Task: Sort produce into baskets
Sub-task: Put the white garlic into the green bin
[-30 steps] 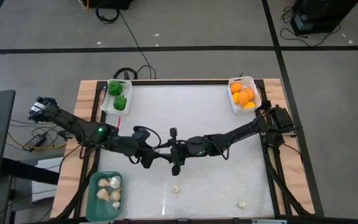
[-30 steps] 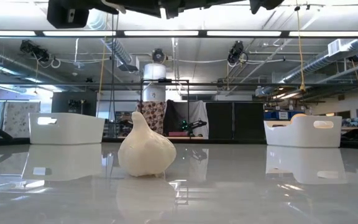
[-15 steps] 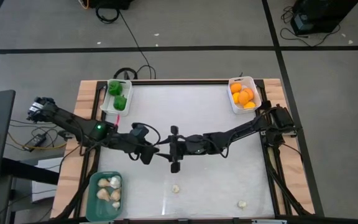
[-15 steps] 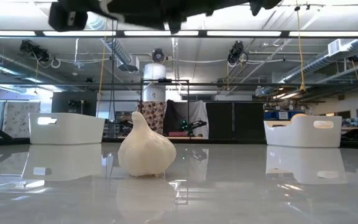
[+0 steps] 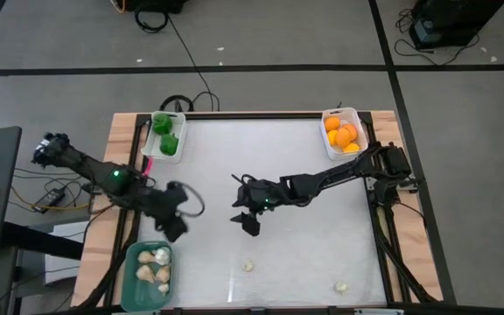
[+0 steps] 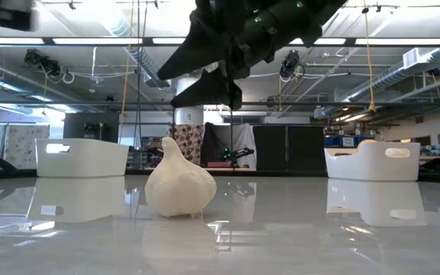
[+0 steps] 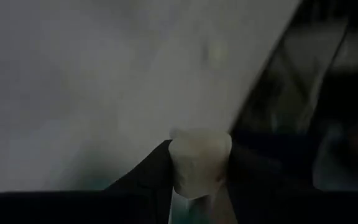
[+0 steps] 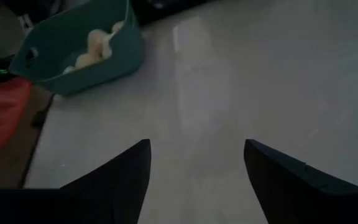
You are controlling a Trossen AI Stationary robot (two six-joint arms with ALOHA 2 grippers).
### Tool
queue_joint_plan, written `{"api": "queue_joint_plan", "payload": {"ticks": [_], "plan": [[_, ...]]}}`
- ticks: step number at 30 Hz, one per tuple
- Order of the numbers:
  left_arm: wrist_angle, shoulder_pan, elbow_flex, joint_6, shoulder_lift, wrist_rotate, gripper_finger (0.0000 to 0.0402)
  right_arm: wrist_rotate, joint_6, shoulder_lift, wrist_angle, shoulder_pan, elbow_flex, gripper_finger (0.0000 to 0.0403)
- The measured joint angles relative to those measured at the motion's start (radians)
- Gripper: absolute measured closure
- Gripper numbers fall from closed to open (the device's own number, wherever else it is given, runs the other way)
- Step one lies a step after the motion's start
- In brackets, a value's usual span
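My left gripper is shut on a whitish garlic-like piece at the table's left side, just beyond the teal bin, which holds several whitish pieces. My right gripper hangs open and empty over the table's middle; it also shows in the low view. Two more garlic pieces lie on the table, one at the near middle and one at the near right. A white bin with green peppers stands at the far left. A white bin with orange fruits stands at the far right. My left gripper pinches the whitish piece between its two fingers, one on each of its sides. The piece sits at the fingers' free ends and is lifted clear of the table.
The glossy white tabletop lies open between the bins. The teal bin also shows in the right wrist view. Wooden frame rails run along the table's left and right edges.
My left gripper has gone from the table's middle toward its left edge and the teal bin, carrying the whitish piece. My right gripper has drawn a little toward the right and has come down into the low view.
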Motion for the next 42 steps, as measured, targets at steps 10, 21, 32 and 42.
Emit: {"api": "queue_joint_plan", "payload": {"ticks": [10, 21, 32, 42], "plan": [[-0.123, -0.271, 0.000, -0.248, 0.029, 0.100, 0.0270, -0.082, 0.041, 0.006, -0.028, -0.015, -0.001, 0.0135], [-0.110, -0.391, 0.000, -0.235, 0.278, 0.138, 0.0244, -0.127, 0.005, 0.006, -0.148, -0.020, -0.001, 0.0135], [-0.200, -0.418, 0.000, -0.205, 0.452, 0.175, 0.0146, -0.025, -0.103, 0.006, -0.148, -0.007, -0.001, 0.0135], [-0.195, -0.370, 0.053, -0.170, 0.418, 0.104, 0.0132, -0.180, -0.267, 0.006, -0.136, 0.065, -0.058, 0.0135]]}}
